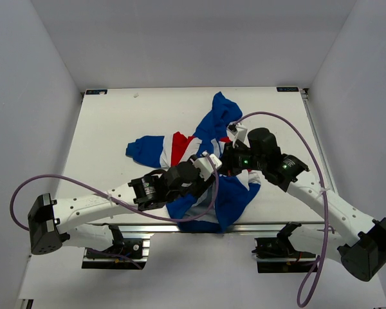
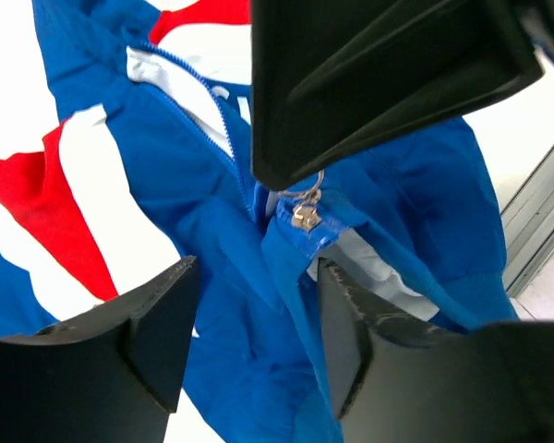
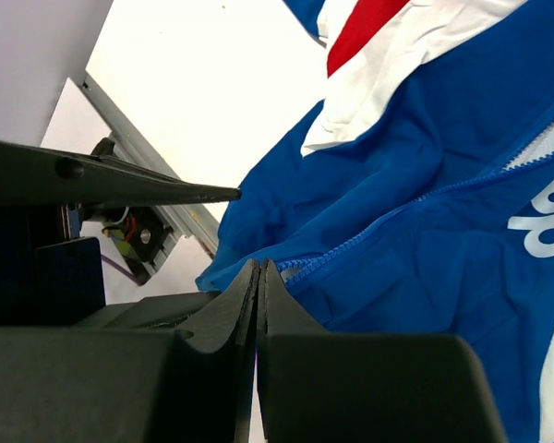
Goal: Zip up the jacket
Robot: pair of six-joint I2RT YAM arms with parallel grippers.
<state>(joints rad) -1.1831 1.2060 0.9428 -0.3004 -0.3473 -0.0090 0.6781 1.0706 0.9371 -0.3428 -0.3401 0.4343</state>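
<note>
The royal-blue jacket with red and white bands lies crumpled at the table's middle. In the left wrist view its front is partly open, with the silver zipper slider low on the zip. My right gripper comes in from above in that view, and its tips are pinched on the slider's pull ring. In its own view the right gripper is shut beside the zipper teeth. My left gripper is open, its fingers straddling blue fabric just below the slider.
The white table is walled on three sides. An aluminium rail runs along its front edge and also shows in the right wrist view. Purple cables loop off both arms. One blue sleeve lies to the left.
</note>
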